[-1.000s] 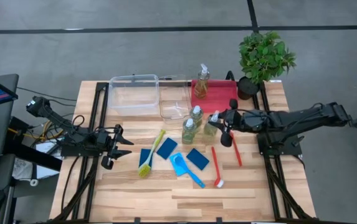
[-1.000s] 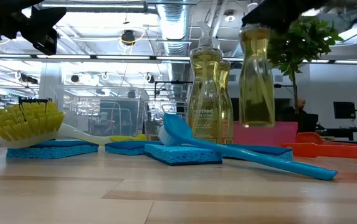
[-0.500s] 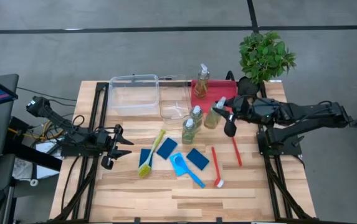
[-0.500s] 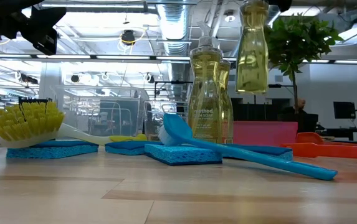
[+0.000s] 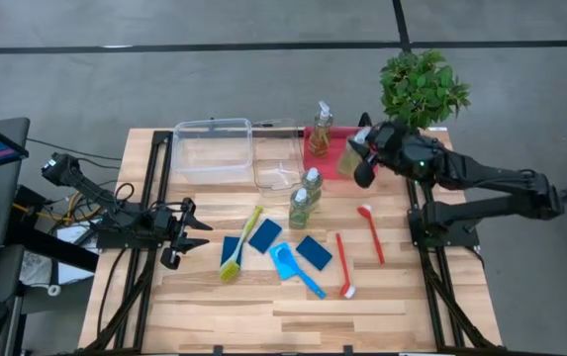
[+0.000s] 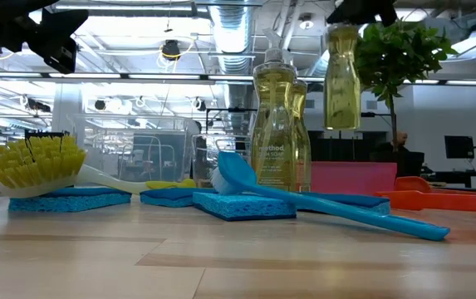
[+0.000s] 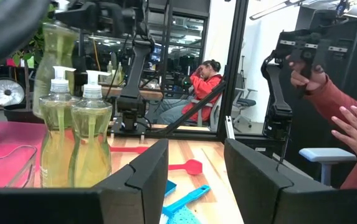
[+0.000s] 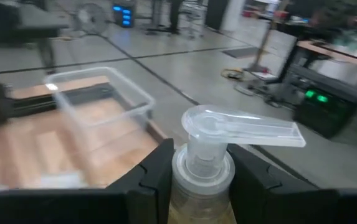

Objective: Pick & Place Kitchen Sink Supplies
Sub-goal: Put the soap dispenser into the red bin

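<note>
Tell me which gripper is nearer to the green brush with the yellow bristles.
Left. The left gripper sits just beside the green brush, off its bristle end. The right gripper is across the table over the red tray, shut on a pump bottle.

Light is bright and even in the high view, coming from overhead; the table shows only short, soft shadows beside the sponges and brushes. In the low view, ceiling lamps glare behind the scene, so the yellow liquid in the bottles glows backlit, while the near tabletop is soft and out of focus. The left wrist view is sharp on the two near bottles; its dark fingers are crisp too. The right wrist view is blurred in the background, with only the pump top fairly crisp.
</note>
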